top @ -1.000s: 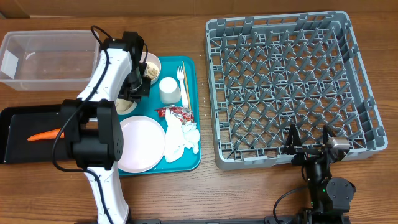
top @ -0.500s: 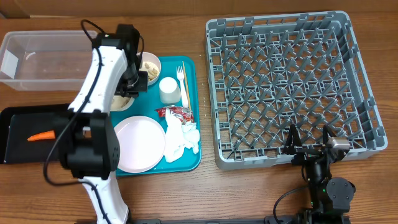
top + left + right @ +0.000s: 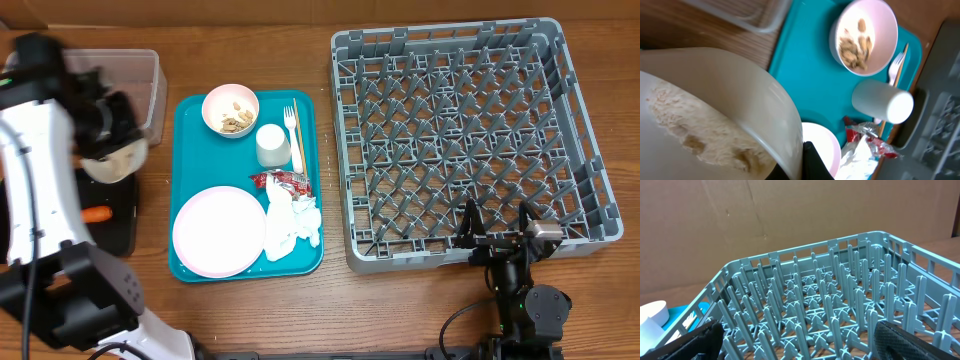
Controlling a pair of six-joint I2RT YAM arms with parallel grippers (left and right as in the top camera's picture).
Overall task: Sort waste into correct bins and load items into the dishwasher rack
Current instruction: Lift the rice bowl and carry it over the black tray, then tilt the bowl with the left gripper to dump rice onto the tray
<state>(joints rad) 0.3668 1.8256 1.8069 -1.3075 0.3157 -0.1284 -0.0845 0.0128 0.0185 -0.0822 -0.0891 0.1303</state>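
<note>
the left pincer (image 3: 108,147) is clenched on the rim of a white bowl (image 3: 720,95) that carries a mound of white rice (image 3: 687,132), and the bowl hangs at the desk's left side, just about over the gap between the clear tub (image 3: 143,82) and the black tray (image 3: 122,225), where the carrot (image 3: 96,213) already lies. the grip looks like a pinch on one edge only, so the loaded bowl could swing or slip once it is tipped. if it is tipped here, rice may land on bare desk (image 3: 250,310) between the two bins, or in the wrong one; from overhead i cannot tell which bin it is really above. sticky rice may also cling and stay in the bowl. the right pincer (image 3: 497,226) is released, jaws wide, parked at the near edge of the dishwasher rack (image 3: 455,120), well apart from all this and no risk to it. the teal tray (image 3: 190,150) is clear of the arm.
</note>
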